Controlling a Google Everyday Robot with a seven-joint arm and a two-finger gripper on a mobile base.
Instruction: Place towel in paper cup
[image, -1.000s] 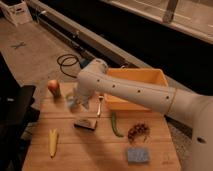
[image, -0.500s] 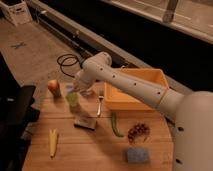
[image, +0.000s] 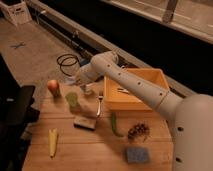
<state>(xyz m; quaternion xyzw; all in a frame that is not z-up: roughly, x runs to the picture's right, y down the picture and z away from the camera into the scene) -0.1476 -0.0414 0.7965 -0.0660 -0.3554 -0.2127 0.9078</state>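
My gripper is at the back left of the wooden table, at the end of the white arm that reaches in from the right. It hovers just above a small white paper cup, between the apple and the yellow bin. A pale grey-blue scrap shows at the gripper's left side; it looks like the towel, mostly hidden by the gripper. I cannot tell whether it is inside the cup.
A translucent green cup stands left of the paper cup, with an apple behind it. A yellow bin is to the right. A utensil, dark bar, green pepper, dark cluster, blue sponge and yellow item lie on the table.
The gripper has moved back, to above the paper cup near the apple.
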